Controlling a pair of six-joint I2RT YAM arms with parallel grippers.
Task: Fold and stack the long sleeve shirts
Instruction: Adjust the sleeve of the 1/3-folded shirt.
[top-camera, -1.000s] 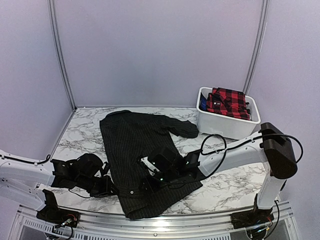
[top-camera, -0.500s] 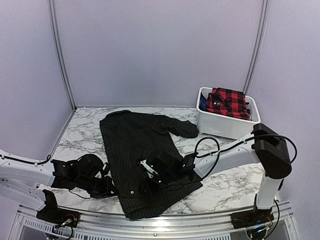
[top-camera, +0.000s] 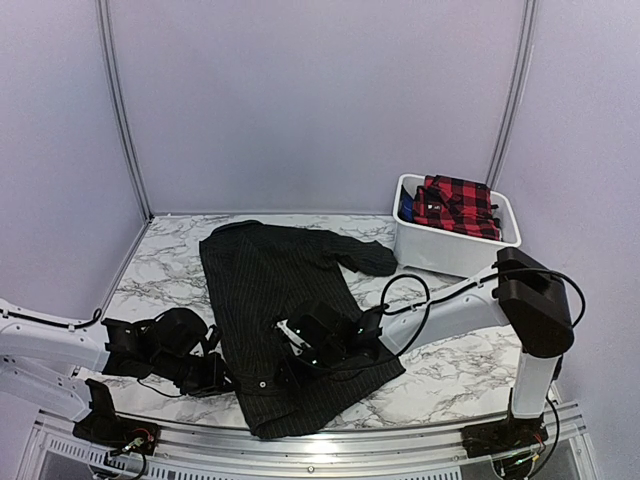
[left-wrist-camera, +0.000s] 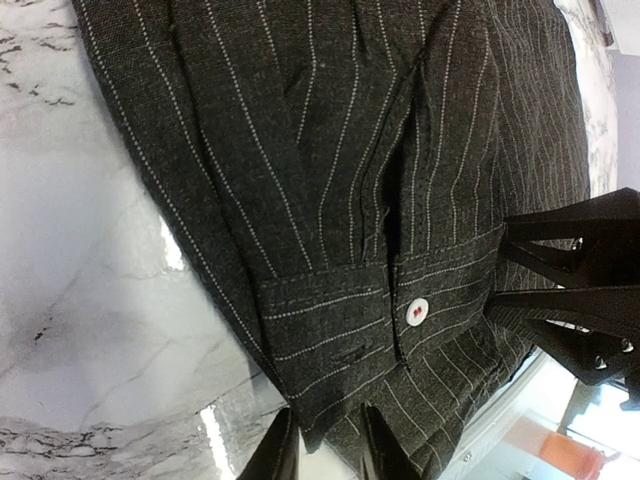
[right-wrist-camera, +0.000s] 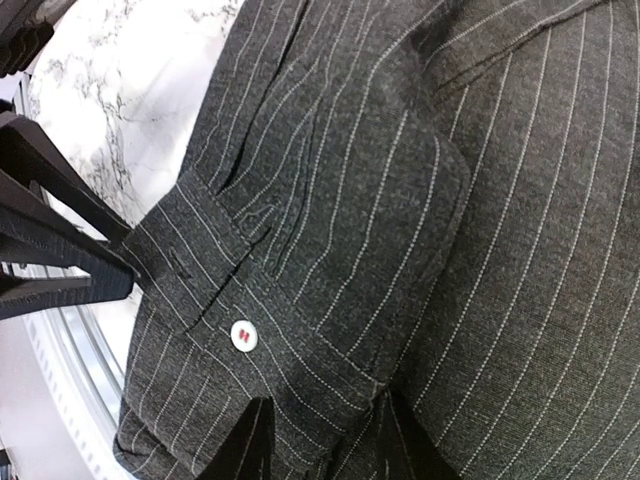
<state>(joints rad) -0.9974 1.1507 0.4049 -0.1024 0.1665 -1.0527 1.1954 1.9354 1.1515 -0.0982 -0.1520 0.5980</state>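
— On the table (top-camera: 450, 375), what is lying there?
— The black shirt (top-camera: 270, 290) is lying flat. The left gripper (left-wrist-camera: 322, 450) and right gripper (right-wrist-camera: 318, 440) are both at its cuff (left-wrist-camera: 345, 320), near side.

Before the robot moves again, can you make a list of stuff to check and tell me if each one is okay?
1. Black pinstriped shirt lying flat on the table: ok.
2. Left hand at the cuff: ok; grip cannot tell.
3. Right hand over the same cuff by the white button: ok; grip cannot tell.
4. Both hands close together: not ok.
5. Red plaid shirt inside the white bin: ok.
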